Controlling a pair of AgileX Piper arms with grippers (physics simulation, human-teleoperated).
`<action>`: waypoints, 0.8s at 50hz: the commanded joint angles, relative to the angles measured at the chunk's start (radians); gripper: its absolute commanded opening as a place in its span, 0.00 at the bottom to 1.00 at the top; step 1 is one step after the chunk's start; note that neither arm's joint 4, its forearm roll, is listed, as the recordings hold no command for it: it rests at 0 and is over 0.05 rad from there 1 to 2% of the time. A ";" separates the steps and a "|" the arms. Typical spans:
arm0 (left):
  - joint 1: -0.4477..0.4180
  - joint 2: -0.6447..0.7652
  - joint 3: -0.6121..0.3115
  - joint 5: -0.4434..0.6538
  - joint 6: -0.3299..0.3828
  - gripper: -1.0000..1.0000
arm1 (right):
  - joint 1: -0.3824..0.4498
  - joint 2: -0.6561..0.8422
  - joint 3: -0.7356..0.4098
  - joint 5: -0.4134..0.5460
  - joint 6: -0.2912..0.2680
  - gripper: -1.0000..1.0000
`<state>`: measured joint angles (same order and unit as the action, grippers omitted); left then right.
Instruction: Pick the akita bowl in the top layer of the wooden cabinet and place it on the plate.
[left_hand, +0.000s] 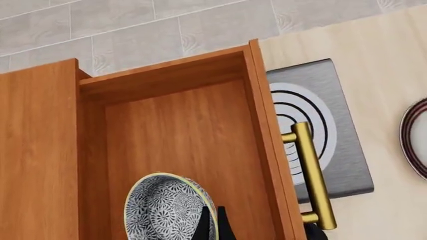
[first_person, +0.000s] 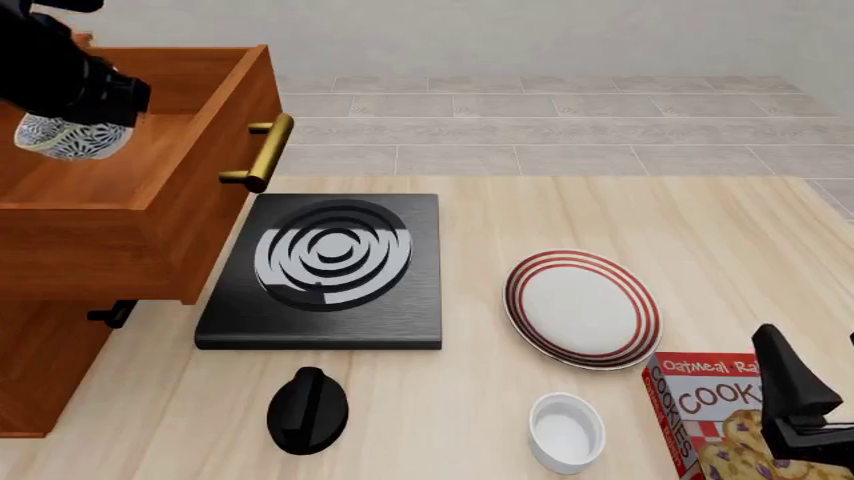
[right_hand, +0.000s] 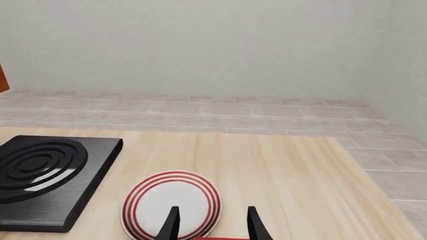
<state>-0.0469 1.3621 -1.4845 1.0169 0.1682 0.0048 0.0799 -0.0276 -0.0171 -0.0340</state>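
Observation:
The akita bowl (left_hand: 167, 210) has a speckled black-and-white inside and hangs tilted over the top layer (left_hand: 193, 140), the open uppermost drawer of the wooden cabinet (first_person: 54, 370). My left gripper (left_hand: 213, 217) is shut on the bowl's rim, one dark finger on each side. In the front view the bowl (first_person: 64, 137) shows just under the left arm, above the drawer floor. The red-ringed plate (first_person: 581, 307) lies on the table right of the stove. My right gripper (right_hand: 212, 220) stands open near the plate's (right_hand: 172, 200) near edge, holding nothing.
A black square stove (first_person: 327, 265) with white rings lies under the drawer's brass handle (first_person: 262, 152). Near the front edge are a black knob-shaped object (first_person: 307, 408), a white ramekin (first_person: 565, 430) and a cookie box (first_person: 714, 420) beside the right arm.

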 joint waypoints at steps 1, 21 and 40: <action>-0.023 0.002 -0.054 0.013 -0.002 0.00 | 0.000 0.004 0.000 -0.006 -0.001 1.00; -0.049 -0.018 -0.106 -0.001 0.023 0.00 | 0.002 -0.020 0.003 0.018 -0.017 1.00; -0.088 -0.016 -0.214 0.026 0.032 0.00 | 0.004 0.001 0.006 -0.008 -0.022 1.00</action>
<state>-0.1116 1.3505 -1.6510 1.0367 0.1944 0.0079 0.0774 -0.0222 -0.0202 -0.0520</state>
